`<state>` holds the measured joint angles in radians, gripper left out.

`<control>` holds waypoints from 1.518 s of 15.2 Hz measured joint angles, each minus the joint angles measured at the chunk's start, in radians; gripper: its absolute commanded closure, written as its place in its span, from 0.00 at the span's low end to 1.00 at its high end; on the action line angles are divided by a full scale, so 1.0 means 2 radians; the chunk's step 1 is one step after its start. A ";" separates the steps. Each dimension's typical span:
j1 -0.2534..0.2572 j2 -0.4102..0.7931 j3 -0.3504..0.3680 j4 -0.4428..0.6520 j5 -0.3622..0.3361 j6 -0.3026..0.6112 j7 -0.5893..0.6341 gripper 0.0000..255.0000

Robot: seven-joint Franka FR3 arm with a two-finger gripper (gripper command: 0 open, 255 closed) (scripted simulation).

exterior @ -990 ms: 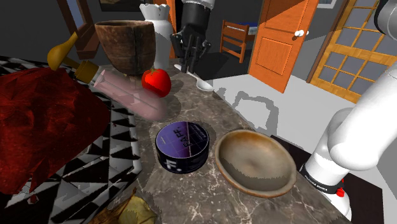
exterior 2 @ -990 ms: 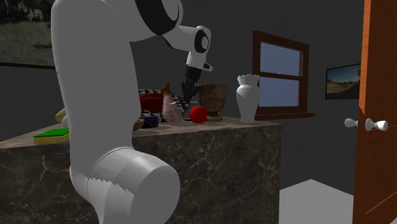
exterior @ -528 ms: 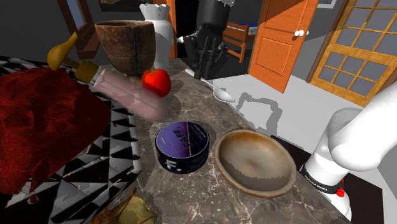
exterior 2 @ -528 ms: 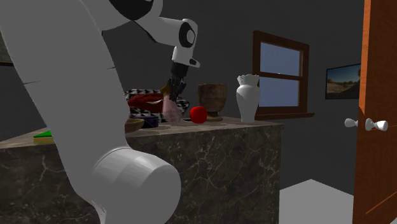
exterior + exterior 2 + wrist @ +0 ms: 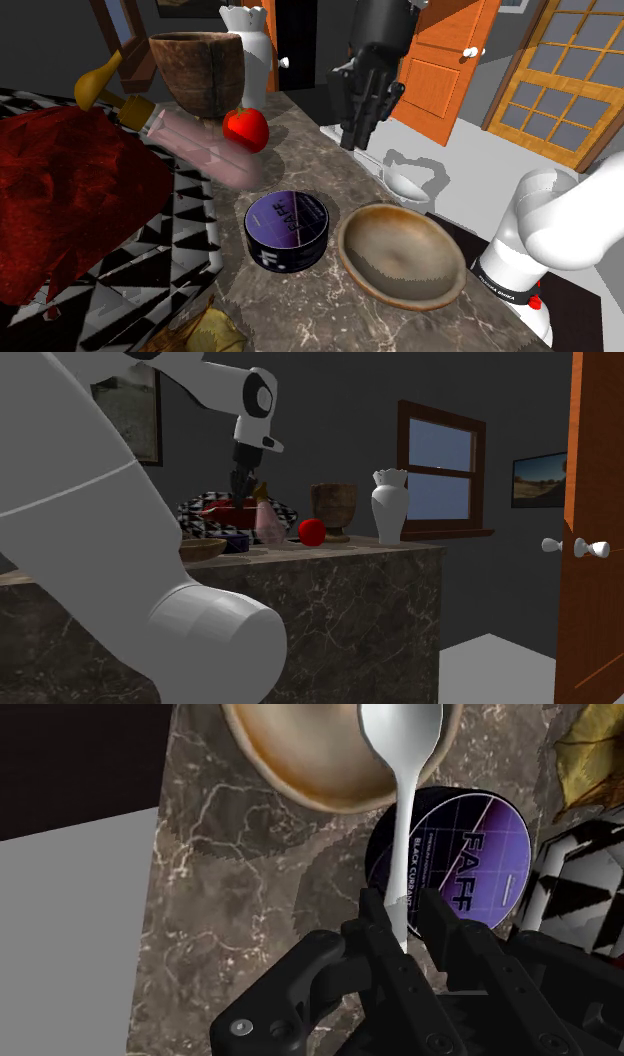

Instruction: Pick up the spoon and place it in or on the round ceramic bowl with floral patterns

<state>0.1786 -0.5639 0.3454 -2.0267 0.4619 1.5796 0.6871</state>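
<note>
My gripper (image 5: 353, 137) hangs above the marble counter's edge, shut on the handle of a white spoon (image 5: 405, 184). In the wrist view the black fingers (image 5: 375, 918) clasp the spoon's thin handle (image 5: 404, 834), and its scoop lies over the rim of a round tan-brown bowl (image 5: 300, 764). That bowl (image 5: 400, 252) sits near the counter's front corner and holds nothing. From the second exterior view the gripper (image 5: 240, 487) is raised above the bowl (image 5: 200, 549).
A purple tin (image 5: 286, 230) stands beside the bowl. Farther back are a red apple (image 5: 245, 128), a standing pink bottle (image 5: 195, 142), a wooden cup (image 5: 197, 70) and a white vase (image 5: 245, 40). A red cloth (image 5: 70, 190) lies at the shoulder view's left.
The gripper has carried the spoon from beside the vase and apple along the counter's edge toward the tan bowl, and the spoon has stayed clasped throughout.
</note>
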 measured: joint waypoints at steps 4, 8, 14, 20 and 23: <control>0.018 -0.053 0.014 -0.024 0.021 -0.016 0.032 1.00; 0.032 -0.093 0.025 -0.059 0.039 -0.014 0.049 1.00; 0.037 -0.111 0.034 -0.107 0.049 0.017 0.040 1.00; 0.041 -0.121 0.043 -0.152 0.059 0.050 0.028 1.00; 0.042 -0.124 0.046 -0.165 0.062 0.060 0.024 1.00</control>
<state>0.2625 -0.8120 0.4377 -2.3572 0.5869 1.6990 0.7354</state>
